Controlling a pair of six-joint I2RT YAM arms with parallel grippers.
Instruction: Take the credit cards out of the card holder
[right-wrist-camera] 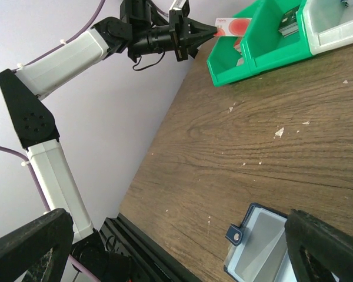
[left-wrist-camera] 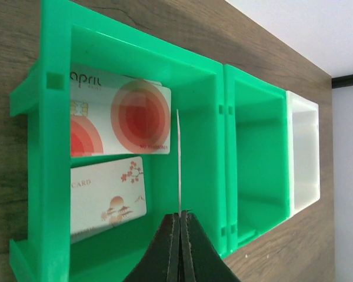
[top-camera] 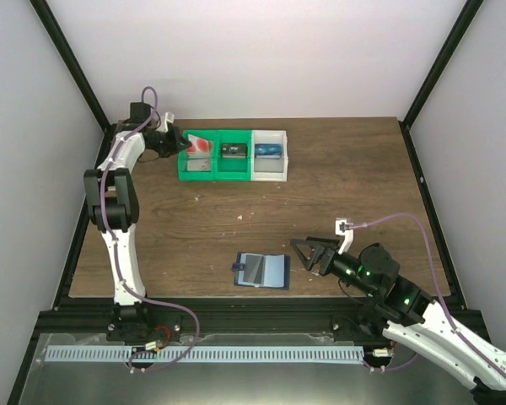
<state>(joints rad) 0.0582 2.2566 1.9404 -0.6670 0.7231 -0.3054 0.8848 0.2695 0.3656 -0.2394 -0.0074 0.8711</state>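
My left gripper (left-wrist-camera: pixel 180 214) is shut on a credit card (left-wrist-camera: pixel 179 158), seen edge-on as a thin pale line, above the left green bin (left-wrist-camera: pixel 52 176). From the right wrist view the same card (right-wrist-camera: pixel 232 26) shows a red circle and sticks out of the left gripper (right-wrist-camera: pixel 213 29) over the bin. Two credit cards lie in that bin: one with a large red circle (left-wrist-camera: pixel 120 120), one with red blossoms (left-wrist-camera: pixel 106 197). The card holder (top-camera: pixel 263 271) lies open on the table, light blue pockets up, tab to its left (right-wrist-camera: pixel 235 234). My right gripper (top-camera: pixel 308 251) stands open just right of it.
Three bins stand in a row at the back: the left green bin (top-camera: pixel 184 160), a middle green bin (top-camera: pixel 234 171) with a black item (top-camera: pixel 234 151), and a white bin (top-camera: pixel 269 173) with a blue item (top-camera: pixel 269 151). The black frame rail (top-camera: pixel 236 304) runs along the near table edge.
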